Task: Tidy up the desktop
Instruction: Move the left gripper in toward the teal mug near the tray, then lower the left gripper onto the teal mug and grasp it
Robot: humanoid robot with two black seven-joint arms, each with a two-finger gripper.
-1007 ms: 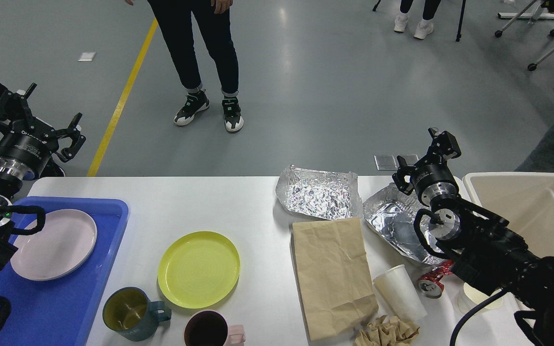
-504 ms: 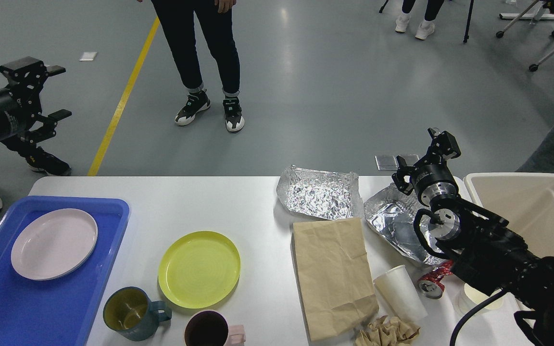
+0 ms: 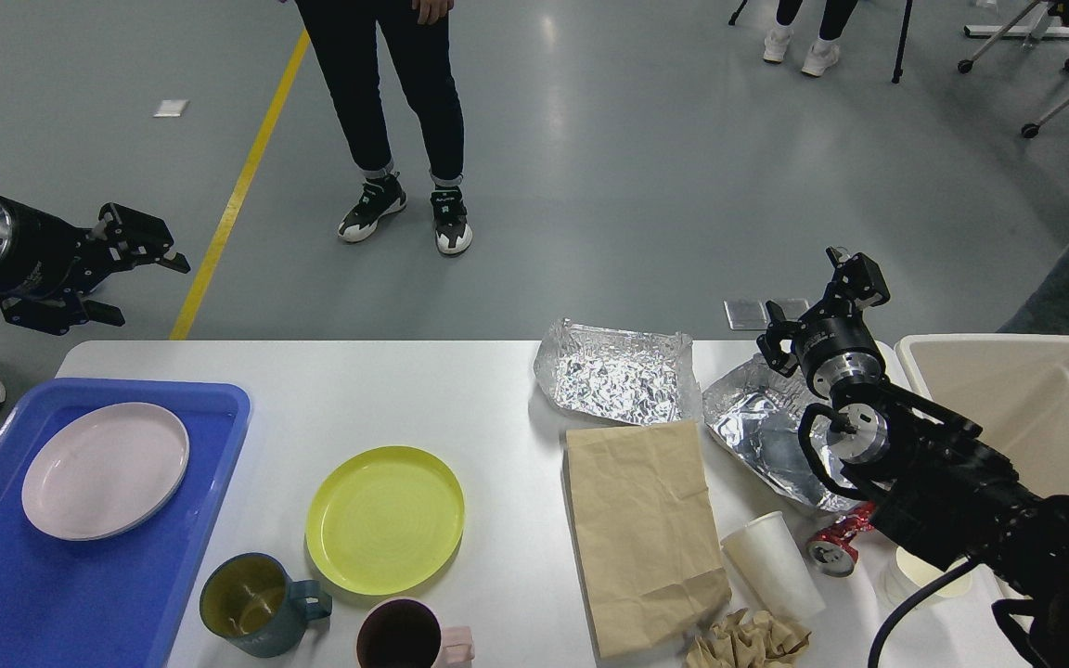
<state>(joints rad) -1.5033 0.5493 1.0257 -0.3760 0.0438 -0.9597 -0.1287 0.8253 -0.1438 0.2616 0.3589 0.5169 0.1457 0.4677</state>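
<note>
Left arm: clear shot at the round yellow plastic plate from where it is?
Probably yes. The open left gripper hangs beyond the far left edge of the white desktop. Only bare tabletop lies between it and the round yellow plastic plate; the blue plastic tray sits off to the side.

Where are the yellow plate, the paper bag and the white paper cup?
yellow plate (image 3: 385, 518), head view, middle of its dish.
paper bag (image 3: 641, 529), head view, middle of its flat side.
white paper cup (image 3: 773, 566), head view, middle of its side wall.
</note>
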